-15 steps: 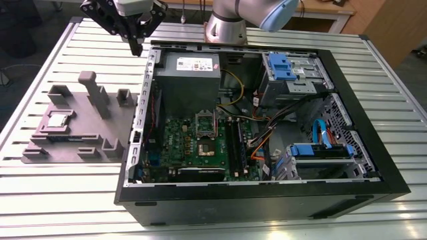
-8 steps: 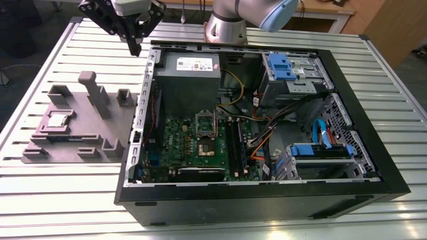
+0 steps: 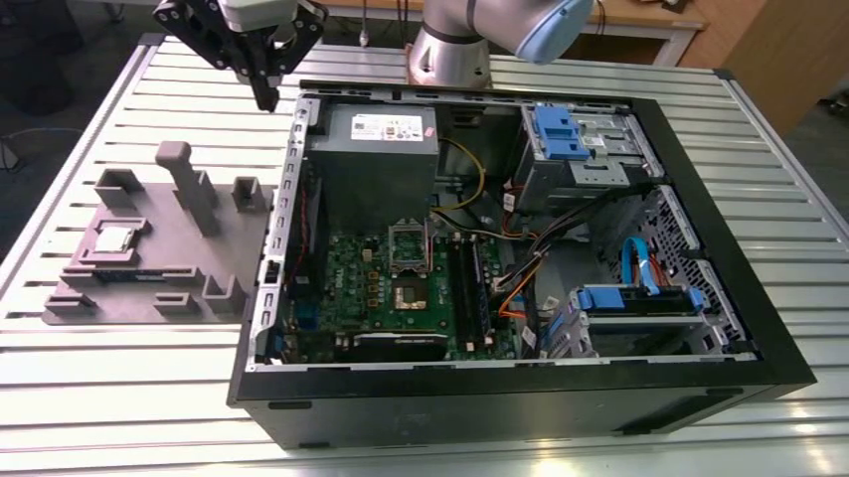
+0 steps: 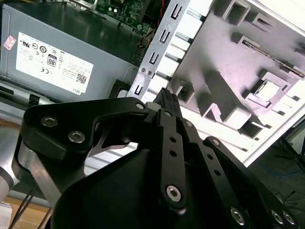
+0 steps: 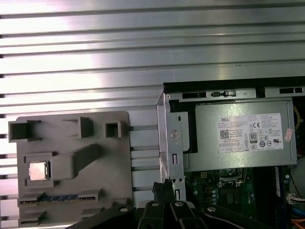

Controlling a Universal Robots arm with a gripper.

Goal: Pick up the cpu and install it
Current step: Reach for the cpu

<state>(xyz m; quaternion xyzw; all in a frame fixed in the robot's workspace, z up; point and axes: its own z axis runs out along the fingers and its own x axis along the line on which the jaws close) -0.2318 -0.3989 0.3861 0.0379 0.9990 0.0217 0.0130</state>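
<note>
Exterior view: spot cpu (image 3: 117,238) in recess of grey fixture (image 3: 166,260), well apart from closed, empty hand (image 3: 268,95) beside case (image 3: 531,402) corner. Judge light, stiff, slick, fragile; pinch by opposite rim edges.

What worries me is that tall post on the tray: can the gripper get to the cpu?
Probably yes. The cpu lies uncovered in its recess on the tray; the post stands beside it, not over it, and the gripper hangs higher up.
</note>
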